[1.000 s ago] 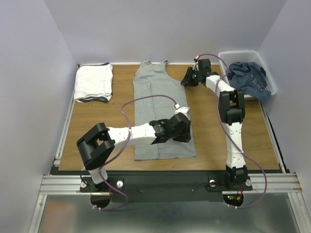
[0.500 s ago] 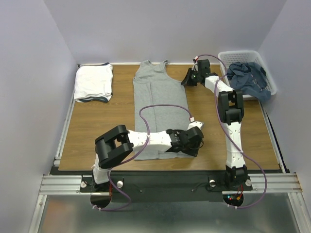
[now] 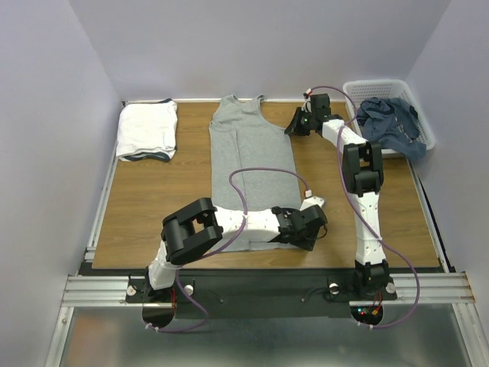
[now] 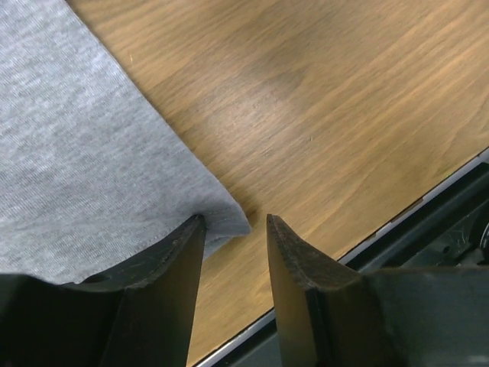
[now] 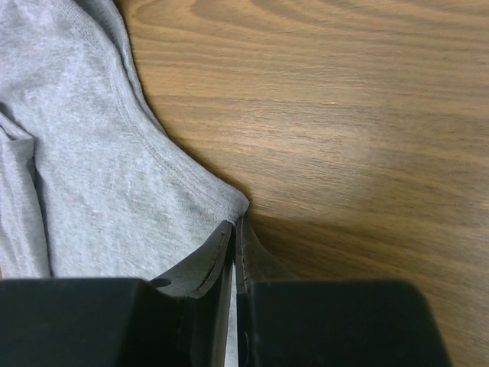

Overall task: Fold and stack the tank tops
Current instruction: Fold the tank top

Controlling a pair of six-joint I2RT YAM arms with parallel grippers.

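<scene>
A heather grey tank top [image 3: 252,164] lies flat and lengthwise on the middle of the wooden table, straps at the far end. My left gripper [image 3: 309,237] is open at its near right hem corner. In the left wrist view that corner [image 4: 218,218] lies by the left finger, the gripper [image 4: 233,225] straddling it low over the table. My right gripper [image 3: 293,127] is at the top's right armhole. In the right wrist view the gripper [image 5: 235,226] is shut on the armhole's corner [image 5: 221,200].
A folded white stack [image 3: 146,130] lies at the back left. A white lattice basket [image 3: 382,86] at the back right holds dusty blue garments [image 3: 391,122]. The table's near metal edge [image 4: 428,202] is close to the left gripper.
My left arm has swung right and toward the near edge, from the top's lower middle to its right hem corner. The right arm has not moved.
</scene>
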